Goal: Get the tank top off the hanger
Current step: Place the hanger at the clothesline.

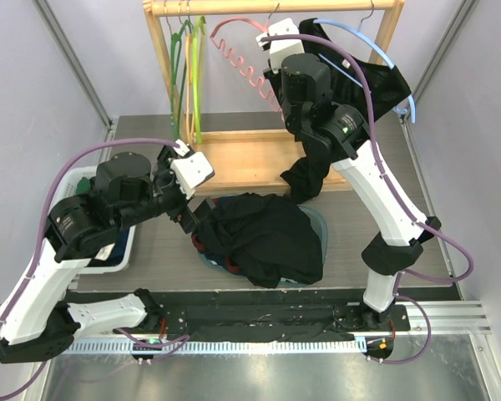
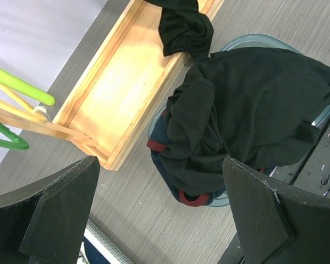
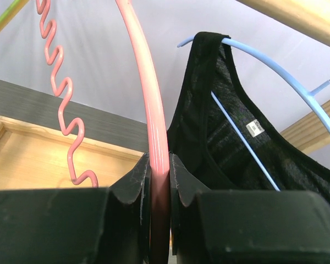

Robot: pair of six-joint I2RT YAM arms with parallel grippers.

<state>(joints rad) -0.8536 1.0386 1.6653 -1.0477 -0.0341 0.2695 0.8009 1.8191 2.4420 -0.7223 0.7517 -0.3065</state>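
A black tank top [image 1: 382,82] [image 3: 220,126] hangs on a light-blue hanger [image 1: 376,46] [image 3: 275,71] at the right end of the wooden rail [image 1: 267,7]. Its lower part droops in a bunch [image 1: 305,180] [image 2: 184,27] onto the rack's tray. My right gripper [image 1: 271,48] [image 3: 159,165] is up at the rail, shut on a bare pink hanger [image 1: 234,50] [image 3: 154,110] just left of the tank top. My left gripper [image 1: 192,221] [image 2: 159,162] hovers open and holds nothing, high over the table at the left edge of a pile of dark clothes [image 1: 267,234] [image 2: 247,110].
The pile lies on a blue-grey dish [image 1: 320,224] [image 2: 253,41]. The wooden tray [image 1: 242,159] [image 2: 121,82] forms the rack's base. Green and yellow hangers [image 1: 188,67] [image 2: 22,88] hang at the rail's left. A white bin [image 1: 121,246] sits under my left arm.
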